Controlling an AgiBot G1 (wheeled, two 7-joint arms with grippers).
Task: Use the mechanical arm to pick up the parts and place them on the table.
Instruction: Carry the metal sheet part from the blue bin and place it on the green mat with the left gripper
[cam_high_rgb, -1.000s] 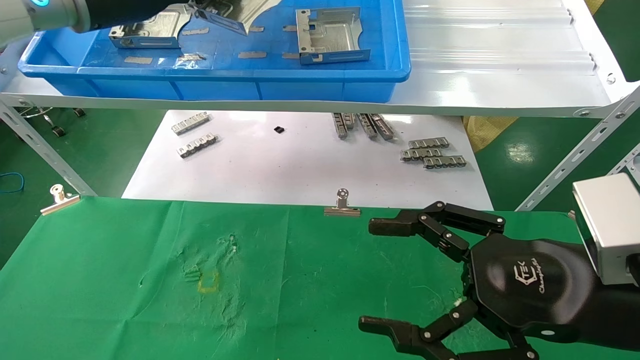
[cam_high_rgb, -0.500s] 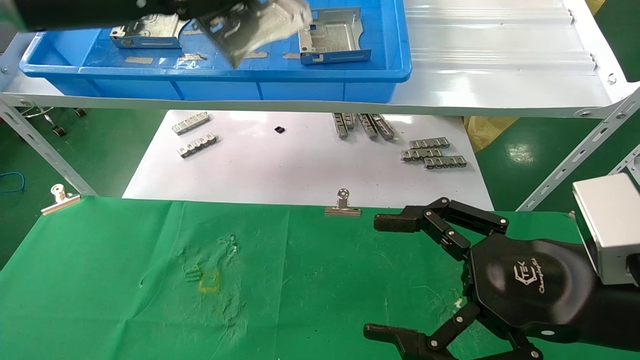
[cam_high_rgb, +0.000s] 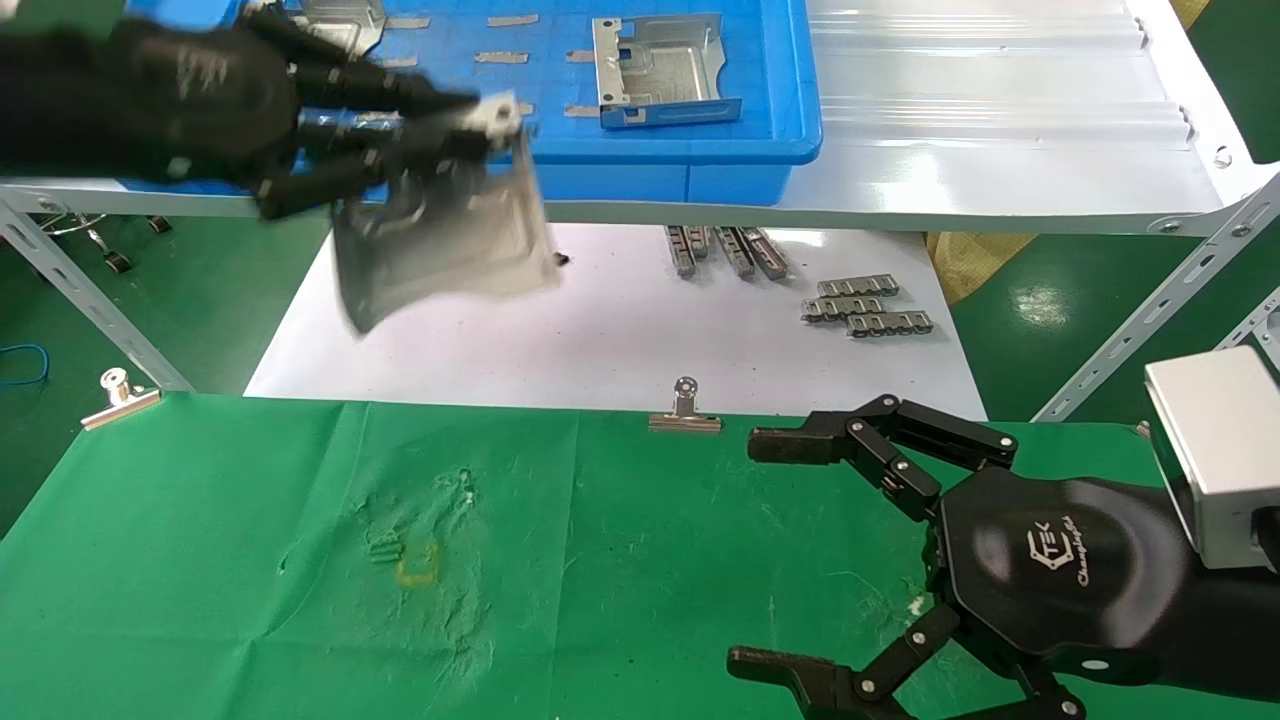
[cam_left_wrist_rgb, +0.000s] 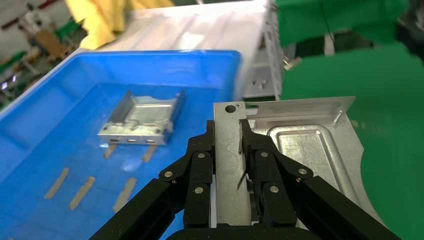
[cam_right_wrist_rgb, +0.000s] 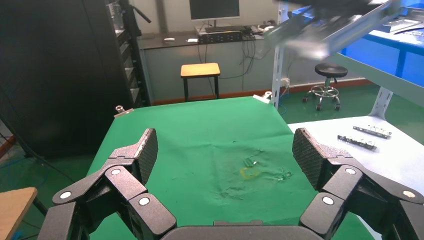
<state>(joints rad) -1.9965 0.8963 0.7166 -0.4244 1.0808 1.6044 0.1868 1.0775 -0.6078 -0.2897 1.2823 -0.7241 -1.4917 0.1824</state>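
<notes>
A: Left gripper (cam_left_wrist_rgb: 228, 150) is being held clamped on one part (cam_high_rgb: 445, 245); a folded tab is being pinched between both fingers, as is being shown in the left wrist view.

B: Position of the part?

A: It is being carried in the air, hanging tilted in front of the white shelf (cam_high_rgb: 1000, 150), above the white sheet (cam_high_rgb: 600, 340), well short of the table (cam_high_rgb: 200, 560).

B: Step in hand?

A: Transfer is judged to be under way. A lowering onto the green cloth is being called for next, then release.

B: Appearance?

A: Silvery sheet metal, embossed panel, a round hole near the gripped tab. Another part (cam_high_rgb: 662, 68) is being left in the blue tray (cam_high_rgb: 790, 120).

B: Right gripper (cam_high_rgb: 800, 550)?

A: It is being parked over the table, fingers spread, nothing between them.
</notes>
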